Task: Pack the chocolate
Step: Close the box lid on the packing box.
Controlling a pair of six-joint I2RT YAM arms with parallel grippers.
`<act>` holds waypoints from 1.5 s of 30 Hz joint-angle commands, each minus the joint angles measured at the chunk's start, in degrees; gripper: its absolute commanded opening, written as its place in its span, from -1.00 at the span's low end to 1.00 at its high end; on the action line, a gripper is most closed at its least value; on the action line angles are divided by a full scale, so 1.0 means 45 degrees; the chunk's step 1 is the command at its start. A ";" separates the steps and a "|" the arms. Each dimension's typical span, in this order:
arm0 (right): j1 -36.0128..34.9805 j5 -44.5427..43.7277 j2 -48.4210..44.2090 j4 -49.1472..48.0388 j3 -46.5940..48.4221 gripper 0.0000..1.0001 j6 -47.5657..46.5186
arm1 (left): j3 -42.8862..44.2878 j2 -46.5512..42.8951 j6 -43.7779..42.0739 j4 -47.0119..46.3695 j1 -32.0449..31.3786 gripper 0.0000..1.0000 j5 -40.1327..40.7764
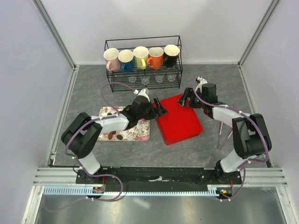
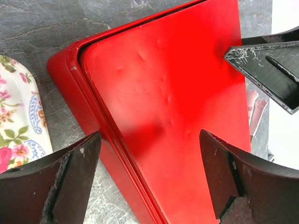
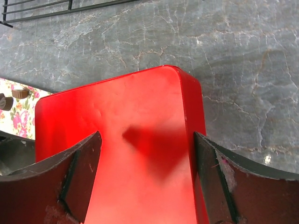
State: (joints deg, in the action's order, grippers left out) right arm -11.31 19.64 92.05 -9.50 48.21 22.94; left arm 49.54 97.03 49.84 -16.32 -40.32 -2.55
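Gaping empty over closed red tin (image 1: 180, 125): left end effector (image 1: 160, 107), right end effector (image 1: 187, 99).

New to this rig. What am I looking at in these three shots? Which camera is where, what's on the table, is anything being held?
Two robot arms are bolted at the near edge of the grey table, each ending in a two-finger gripper. The wide picture comes from a fixed camera above and behind them. The other two come from a camera on each wrist, so the dark shapes at the bottom are that arm's own fingers. On the table lie a red box, a flowered tray with a few chocolates, and at the back a wire rack of mugs. The left gripper and right gripper both hang open over the red box. Nothing is held.
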 commanded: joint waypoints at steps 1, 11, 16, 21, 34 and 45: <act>-0.0709 0.1241 0.0267 -0.0390 0.0440 0.72 0.0000 | 0.0652 0.0000 -0.0197 -0.1022 -0.0318 0.84 -0.0391; -0.0573 -0.0750 -0.0787 0.0508 0.0556 0.85 -0.0060 | 0.0280 -0.1132 -0.0822 0.0067 -0.0280 0.85 0.1404; -0.0338 -0.1588 -0.1178 0.1289 0.1142 0.93 -0.0039 | 0.0670 -0.1348 -0.1368 0.0636 -0.0182 0.87 0.1873; -0.0163 -0.2975 -0.2095 0.2011 0.0929 0.93 0.0507 | 0.0925 -0.1465 -0.1565 0.0969 -0.0025 0.87 0.1952; 0.3781 0.0470 -0.6896 0.2327 -0.4183 0.79 0.3921 | -0.0206 -0.2246 -0.1370 0.0657 -0.0025 0.88 0.1191; 0.5346 0.3800 -0.9439 0.1232 -0.7389 0.69 0.5625 | -0.0871 -0.3143 -0.1253 0.0774 -0.0045 0.88 0.0683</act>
State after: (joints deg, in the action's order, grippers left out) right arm 12.40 30.39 51.57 -1.02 18.00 45.34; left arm 46.63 86.35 45.30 -12.08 -40.58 1.45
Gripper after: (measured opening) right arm 0.850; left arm 0.939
